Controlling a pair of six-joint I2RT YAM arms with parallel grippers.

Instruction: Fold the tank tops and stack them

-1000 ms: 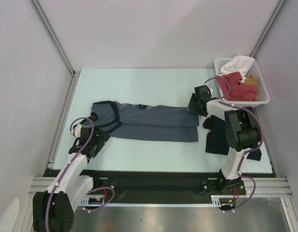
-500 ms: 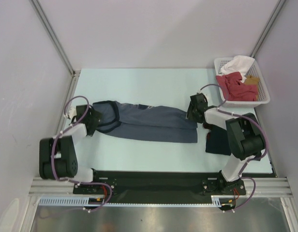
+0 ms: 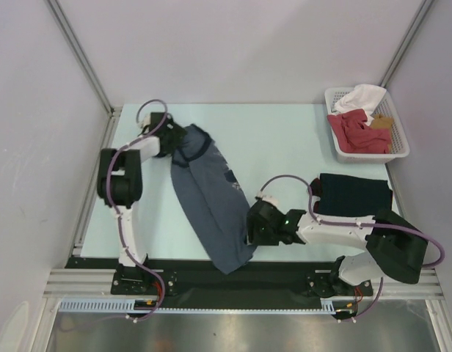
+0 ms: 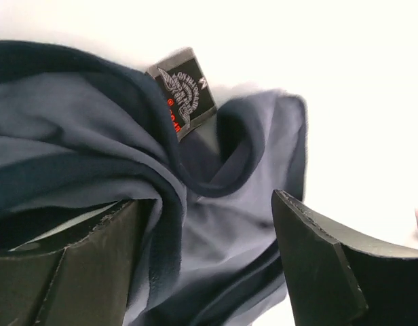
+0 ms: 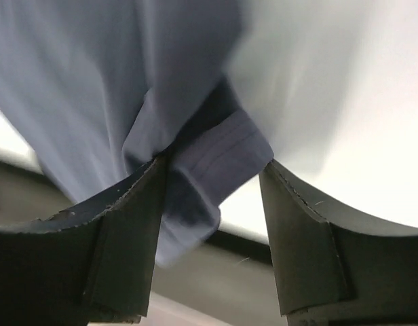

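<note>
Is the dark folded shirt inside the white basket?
No, the navy tank top lies folded on the table, outside the basket and nearer the arms.

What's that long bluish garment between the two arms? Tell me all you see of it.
The slate-blue tank top is soft, thin cloth with navy trim at the neck, a small white print mid-body and a black label printed white and red. It stretches slantwise across the table: the left hand pinches the neck end, the right hand the hem, and its bottom overhangs the near edge.
</note>
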